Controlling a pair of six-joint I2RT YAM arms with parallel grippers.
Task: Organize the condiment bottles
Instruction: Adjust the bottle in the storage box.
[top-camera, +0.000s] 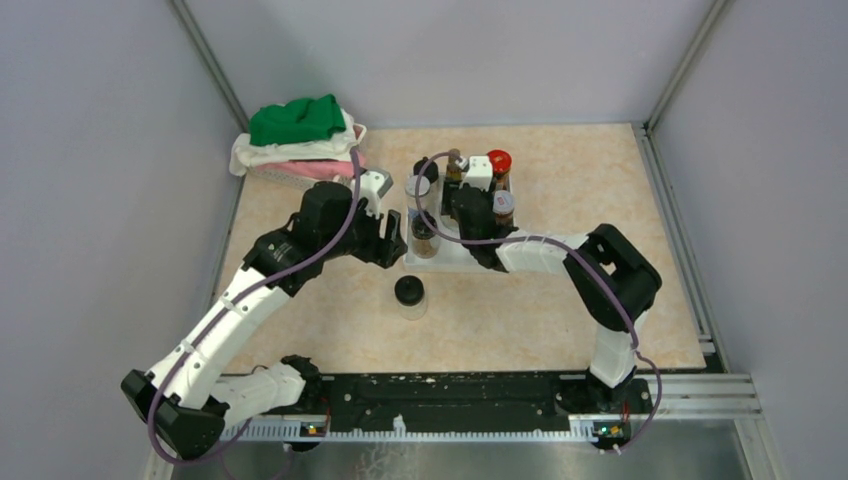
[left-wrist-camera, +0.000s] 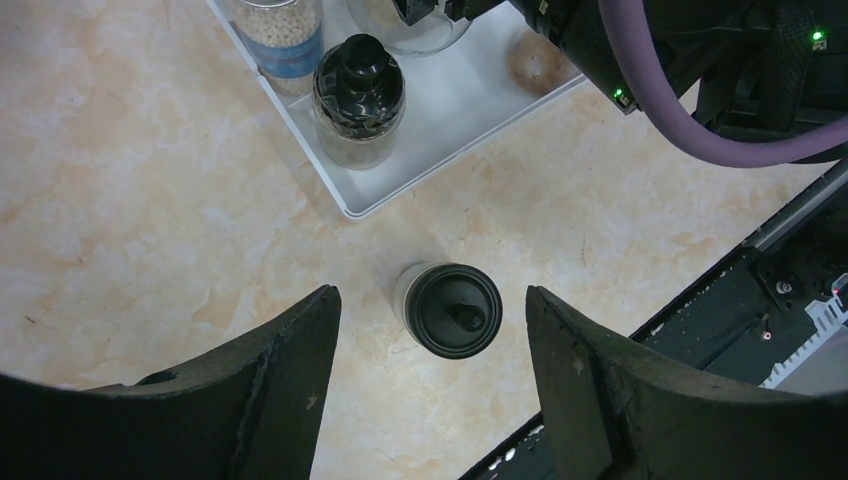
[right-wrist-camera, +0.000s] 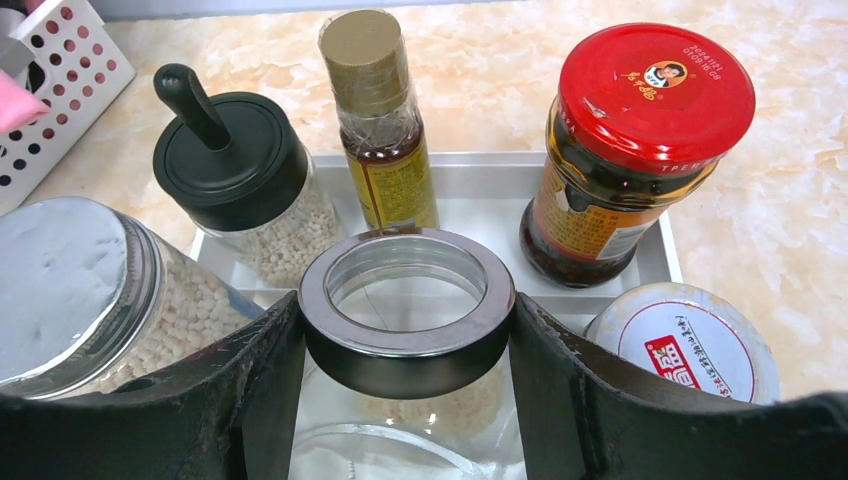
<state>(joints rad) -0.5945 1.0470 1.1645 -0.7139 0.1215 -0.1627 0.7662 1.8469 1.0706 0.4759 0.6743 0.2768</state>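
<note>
The right arm (top-camera: 540, 252) stretches forward over the white tray (right-wrist-camera: 480, 170), with the right gripper (right-wrist-camera: 405, 305) clamped on a silver-ringed jar (right-wrist-camera: 405, 345) whose body is cut off below. The left gripper (left-wrist-camera: 430, 295) hangs with its jaws apart, and the black-capped jar (left-wrist-camera: 452, 310) stands directly beneath it, off the tray.

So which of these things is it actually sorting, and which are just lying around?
Belongs to the job: black-capped jar on the table; red-lidded jar, slim amber bottle, ring-lidded jar on the white tray.
Just lying about: pile of cloths, white perforated basket.
</note>
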